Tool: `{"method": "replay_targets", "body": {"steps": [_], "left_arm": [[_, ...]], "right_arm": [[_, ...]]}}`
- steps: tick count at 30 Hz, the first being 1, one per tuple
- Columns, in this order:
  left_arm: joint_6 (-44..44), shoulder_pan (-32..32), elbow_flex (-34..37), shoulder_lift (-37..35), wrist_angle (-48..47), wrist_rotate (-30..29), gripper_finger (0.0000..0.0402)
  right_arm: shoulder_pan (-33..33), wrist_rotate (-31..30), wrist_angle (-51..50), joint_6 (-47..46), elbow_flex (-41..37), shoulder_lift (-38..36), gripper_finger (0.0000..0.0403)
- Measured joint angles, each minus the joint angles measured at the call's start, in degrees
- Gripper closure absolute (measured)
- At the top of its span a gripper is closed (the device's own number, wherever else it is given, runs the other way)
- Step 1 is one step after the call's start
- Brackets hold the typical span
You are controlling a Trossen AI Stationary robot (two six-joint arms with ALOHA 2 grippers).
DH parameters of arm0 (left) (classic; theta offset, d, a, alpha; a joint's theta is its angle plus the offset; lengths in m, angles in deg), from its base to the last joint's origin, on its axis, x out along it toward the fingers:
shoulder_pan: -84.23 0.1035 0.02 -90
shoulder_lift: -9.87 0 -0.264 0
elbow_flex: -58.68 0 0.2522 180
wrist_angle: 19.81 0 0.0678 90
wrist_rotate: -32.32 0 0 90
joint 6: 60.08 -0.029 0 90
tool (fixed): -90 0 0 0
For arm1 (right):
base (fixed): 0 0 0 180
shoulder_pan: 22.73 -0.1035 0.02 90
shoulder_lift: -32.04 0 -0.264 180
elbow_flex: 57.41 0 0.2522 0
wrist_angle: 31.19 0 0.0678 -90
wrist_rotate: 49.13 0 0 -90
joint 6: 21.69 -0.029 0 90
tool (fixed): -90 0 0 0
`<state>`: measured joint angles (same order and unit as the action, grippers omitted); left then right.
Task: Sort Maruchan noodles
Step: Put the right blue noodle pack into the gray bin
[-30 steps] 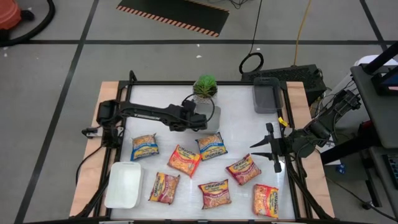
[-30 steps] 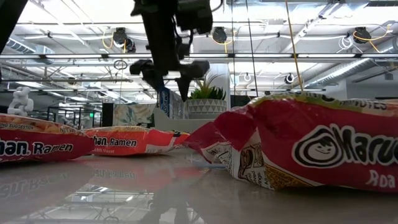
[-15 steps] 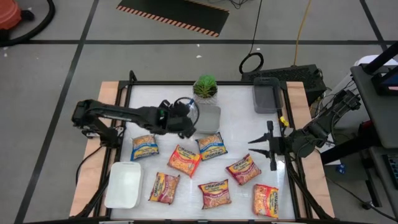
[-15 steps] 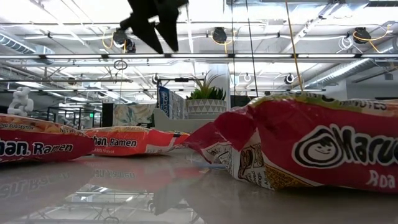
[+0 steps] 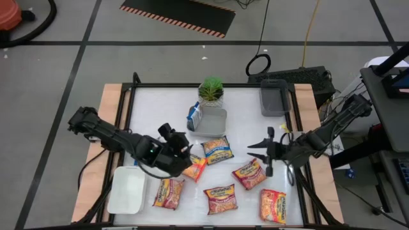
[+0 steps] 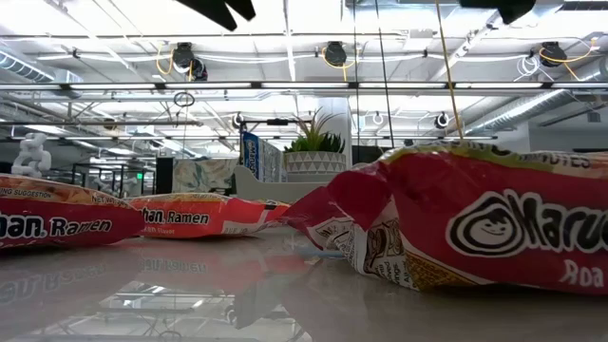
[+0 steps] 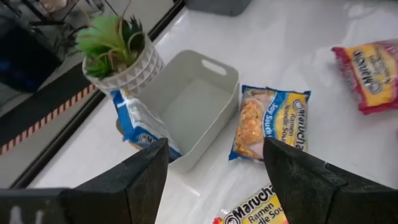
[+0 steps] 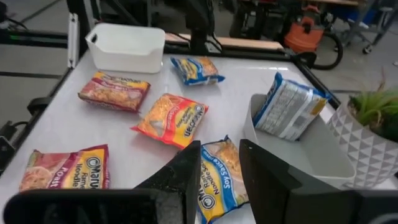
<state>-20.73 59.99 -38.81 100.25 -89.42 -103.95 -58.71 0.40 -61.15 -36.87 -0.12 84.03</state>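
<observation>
Your left gripper (image 5: 181,155) gapes empty mid-frame over packets (image 5: 217,149); the plant (image 5: 211,89) crowds the tray (image 5: 213,121) above; right gripper (image 5: 266,152) also open, empty.

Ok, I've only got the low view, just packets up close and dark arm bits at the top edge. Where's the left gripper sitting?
Observer: The left gripper hangs above the table left of the middle, open and empty, facing the grey tray.
Operator: Is anything in that tray?
Observer: One blue packet stands on edge at the tray's end, beside the plant.
Operator: And the right arm?
Observer: The right gripper is over the table's right side, pointing toward the middle, open, with nothing in it.
</observation>
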Motion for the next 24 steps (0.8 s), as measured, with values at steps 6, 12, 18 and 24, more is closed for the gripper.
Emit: {"method": "replay_targets", "body": {"steps": [6,12,18,24], "left_arm": [[0.3,-0.3,0.0,-2.6,-0.2,2.1,0.0135],[-2.9,-5.4,4.3,-2.2,6.6,-1.1,0.0135],[-2.2,-6.0,7.4,-2.5,8.1,0.1,0.0135],[-2.6,-5.9,7.5,-2.5,11.4,0.1,0.0135]], "right_arm": [[2.4,0.5,4.2,0.7,0.0,7.9,0.03],[5.1,4.8,4.9,-1.2,0.0,13.3,0.03],[6.9,8.0,4.8,-2.1,0.0,16.4,0.03],[7.7,10.7,4.4,-3.2,0.4,17.4,0.03]]}}
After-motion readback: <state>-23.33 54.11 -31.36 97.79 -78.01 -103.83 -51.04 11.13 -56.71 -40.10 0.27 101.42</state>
